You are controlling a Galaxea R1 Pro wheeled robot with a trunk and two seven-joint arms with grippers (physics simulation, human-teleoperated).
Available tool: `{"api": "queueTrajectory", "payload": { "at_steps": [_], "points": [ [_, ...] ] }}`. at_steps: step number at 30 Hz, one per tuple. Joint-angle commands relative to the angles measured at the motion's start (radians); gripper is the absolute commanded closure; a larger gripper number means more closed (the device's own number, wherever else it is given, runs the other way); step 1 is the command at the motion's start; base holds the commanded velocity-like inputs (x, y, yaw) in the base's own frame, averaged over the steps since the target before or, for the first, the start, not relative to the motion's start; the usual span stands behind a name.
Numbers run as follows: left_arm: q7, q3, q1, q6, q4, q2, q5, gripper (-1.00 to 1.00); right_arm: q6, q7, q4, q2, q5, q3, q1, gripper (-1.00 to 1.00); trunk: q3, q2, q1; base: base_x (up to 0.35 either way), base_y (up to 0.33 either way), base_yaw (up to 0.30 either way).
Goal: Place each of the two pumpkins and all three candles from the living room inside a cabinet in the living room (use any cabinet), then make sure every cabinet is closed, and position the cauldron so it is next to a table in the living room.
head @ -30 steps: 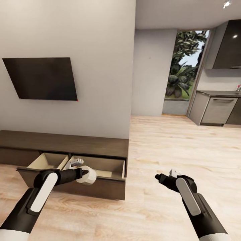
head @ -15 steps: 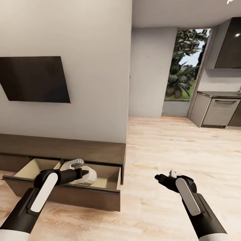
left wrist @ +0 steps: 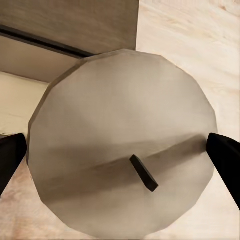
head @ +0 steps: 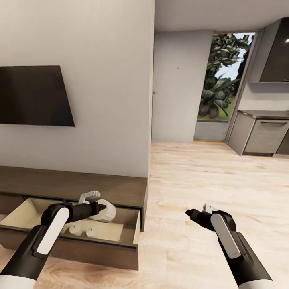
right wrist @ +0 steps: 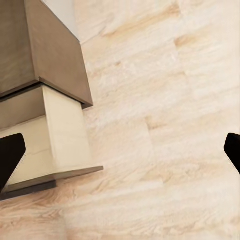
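A: Where is the candle point(head: 105, 211) held at this moment?

B: It is gripped by the left gripper point(head: 101, 209) above the open drawer point(head: 132, 233) of the cabinet point(head: 120, 188). In the left wrist view the candle point(left wrist: 122, 145) is seen end-on, wick toward the camera, with the dark fingertips point(left wrist: 225, 157) pressed against opposite sides of it.

A: What could go wrong from here?

B: A release from this height could be judged risky. The candle is round, so a roll or a bounce off what already lies below could be expected, and it could end up against the drawer front or over it. It also appears to be held near the right end of the drawer; if it were let go too far that way, the drawer wall might be clipped.

A: What is contained in the drawer?

B: Two candles point(head: 82, 230) are seen lying on the pale floor of the right compartment, close together. The left compartment point(head: 24, 212) appears bare as far as can be seen.

A: And the other arm?

B: The right gripper point(head: 197, 214) is held over the wood floor point(head: 208, 176), well apart from the cabinet, with its jaws wide and nothing between them.
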Motion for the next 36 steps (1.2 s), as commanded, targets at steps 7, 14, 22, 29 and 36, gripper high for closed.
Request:
{"api": "queueTrajectory", "payload": {
  "at_steps": [7, 14, 22, 29, 36],
  "points": [
    [0.01, -0.002, -0.001, 0.002, -0.001, 0.001, 0.014, 1.0, 0.001, -0.01, 0.0, -0.001, -0.01, 0.002, -0.001, -1.0, -0.001, -0.001, 0.001, 0.288, -0.001, 0.0],
    [0.01, -0.002, -0.001, 0.002, -0.001, 0.001, 0.014, 1.0, 0.001, -0.01, 0.0, -0.002, -0.01, 0.002, -0.001, -1.0, -0.001, -0.001, 0.001, 0.117, -0.104, 0.0],
    [0.01, -0.002, -0.001, 0.002, 0.0, 0.001, 0.015, 1.0, 0.001, -0.009, 0.0, -0.001, -0.01, 0.002, -0.001, -1.0, -0.001, -0.001, 0.001, 0.22, -0.025, 0.0],
    [0.009, -0.003, -0.001, 0.002, 0.001, 0.001, 0.014, 1.0, 0.001, -0.01, 0.001, -0.002, -0.01, 0.001, -0.001, -1.0, -0.001, -0.001, 0.001, 0.142, -0.001, 0.0],
    [0.01, -0.002, -0.001, 0.0, 0.001, 0.001, 0.014, 1.0, 0.001, -0.009, 0.002, -0.002, -0.01, 0.001, -0.001, -1.0, -0.004, -0.008, 0.004, 0.01, 0.0, 0.0]
  ]
}}
